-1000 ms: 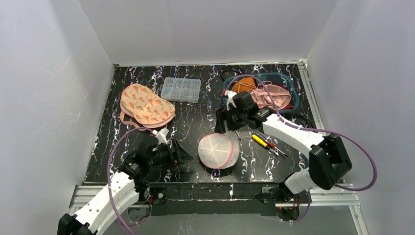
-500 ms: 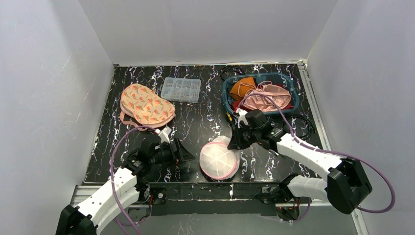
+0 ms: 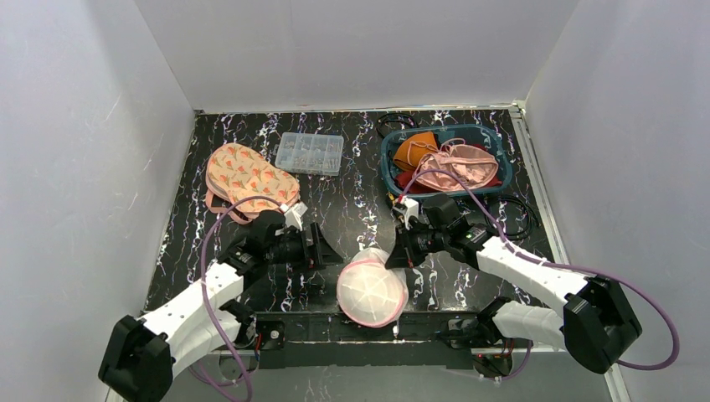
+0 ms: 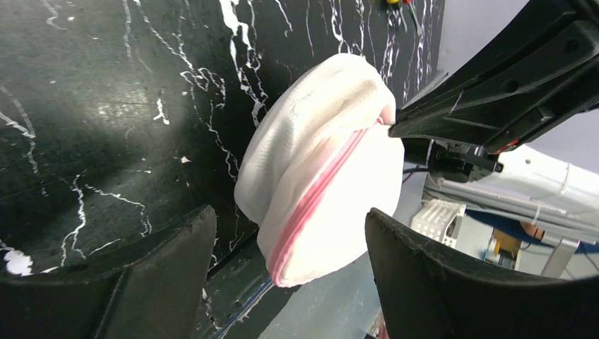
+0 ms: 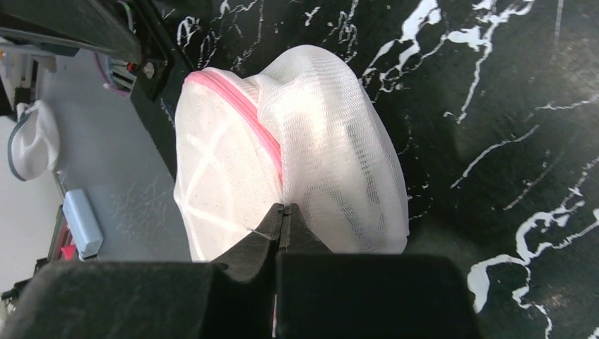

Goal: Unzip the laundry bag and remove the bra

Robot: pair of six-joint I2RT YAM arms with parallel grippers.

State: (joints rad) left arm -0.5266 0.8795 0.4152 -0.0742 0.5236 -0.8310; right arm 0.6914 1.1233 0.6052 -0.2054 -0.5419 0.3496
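The right gripper (image 5: 281, 212) pinches the laundry bag (image 5: 332, 162) at its pink zip (image 5: 240, 116), the left gripper (image 3: 326, 253) gapes just beside it, and the mesh hides whatever is inside.

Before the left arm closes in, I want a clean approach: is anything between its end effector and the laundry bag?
Nothing visible. The left end effector stands open facing the laundry bag, only bare table between them. The right end effector is shut on the bag's opposite side, at the pink zipper seam.
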